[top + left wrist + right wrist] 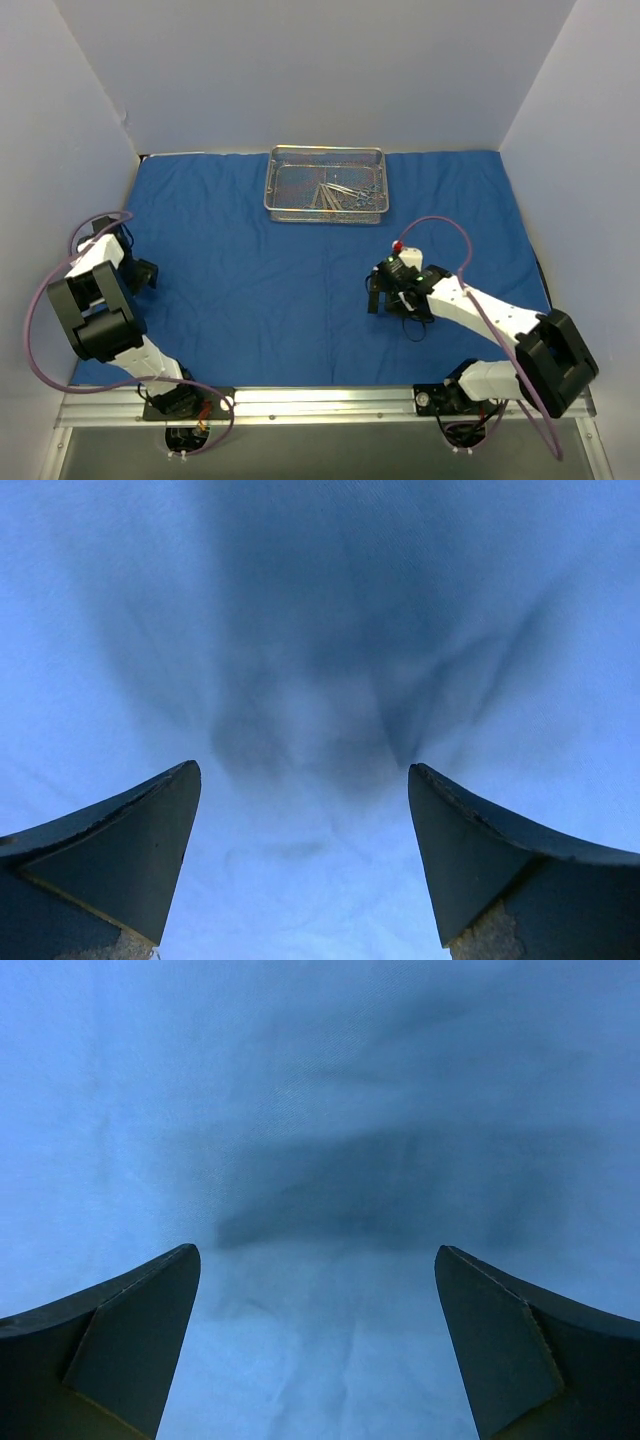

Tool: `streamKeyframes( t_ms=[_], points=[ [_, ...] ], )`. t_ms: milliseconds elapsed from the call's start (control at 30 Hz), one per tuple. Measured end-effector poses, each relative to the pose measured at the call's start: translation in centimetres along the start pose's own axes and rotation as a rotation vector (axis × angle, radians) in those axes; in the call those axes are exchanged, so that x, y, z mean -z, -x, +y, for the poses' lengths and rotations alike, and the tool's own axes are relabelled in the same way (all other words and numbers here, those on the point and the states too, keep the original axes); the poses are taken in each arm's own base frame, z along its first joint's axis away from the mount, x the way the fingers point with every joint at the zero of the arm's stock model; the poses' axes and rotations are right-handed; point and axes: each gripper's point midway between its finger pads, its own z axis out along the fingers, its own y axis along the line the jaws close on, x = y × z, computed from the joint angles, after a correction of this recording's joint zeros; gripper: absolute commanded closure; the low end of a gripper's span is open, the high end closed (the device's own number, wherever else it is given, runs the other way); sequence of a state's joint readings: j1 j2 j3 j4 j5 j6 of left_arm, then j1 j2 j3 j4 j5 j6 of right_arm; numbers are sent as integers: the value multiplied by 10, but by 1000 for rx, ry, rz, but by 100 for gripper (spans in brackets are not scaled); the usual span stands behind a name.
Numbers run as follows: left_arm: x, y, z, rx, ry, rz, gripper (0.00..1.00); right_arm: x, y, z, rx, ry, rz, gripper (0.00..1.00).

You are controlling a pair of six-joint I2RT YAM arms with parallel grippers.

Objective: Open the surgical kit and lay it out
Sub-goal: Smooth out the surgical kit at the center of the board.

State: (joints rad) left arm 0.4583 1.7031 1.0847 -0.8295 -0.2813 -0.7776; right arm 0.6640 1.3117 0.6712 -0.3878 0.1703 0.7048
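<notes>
The royal-blue cloth wrap (260, 290) lies spread flat over the table. At its far middle stands the silver wire-mesh tray (285, 170), and several small steel instruments (345, 195) lie in a heap in its right half. My left gripper (143, 275) hangs over the cloth's left edge, open and holding nothing. Over the cloth right of centre, my right gripper (385, 297) is also open and empty. Both wrist views show only blue cloth (320, 680) (320, 1160) between wide-apart dark fingers (130, 860) (520, 1350).
Grey-white walls close the table on the left, back and right. A metal rail (320, 405) runs along the near edge with both arm bases on it. Purple cables loop beside each arm.
</notes>
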Motion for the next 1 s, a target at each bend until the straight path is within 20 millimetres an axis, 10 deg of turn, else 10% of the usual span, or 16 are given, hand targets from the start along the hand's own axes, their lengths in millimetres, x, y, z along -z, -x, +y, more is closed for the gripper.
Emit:
streamKeyframes(
  t_ms=[200, 433, 733, 1000],
  points=[
    [57, -15, -30, -111, -145, -120, 6, 23, 66, -26, -176, -28, -151, 1],
    [133, -100, -88, -428, -425, -231, 6, 19, 121, -101, -453, -147, -262, 1],
    [103, -115, -75, -456, -375, -196, 6, -11, 92, -191, -749, -297, -227, 1],
    [92, -123, -76, -452, -365, -158, 6, -34, 57, -226, -887, -360, -159, 1]
  ],
)
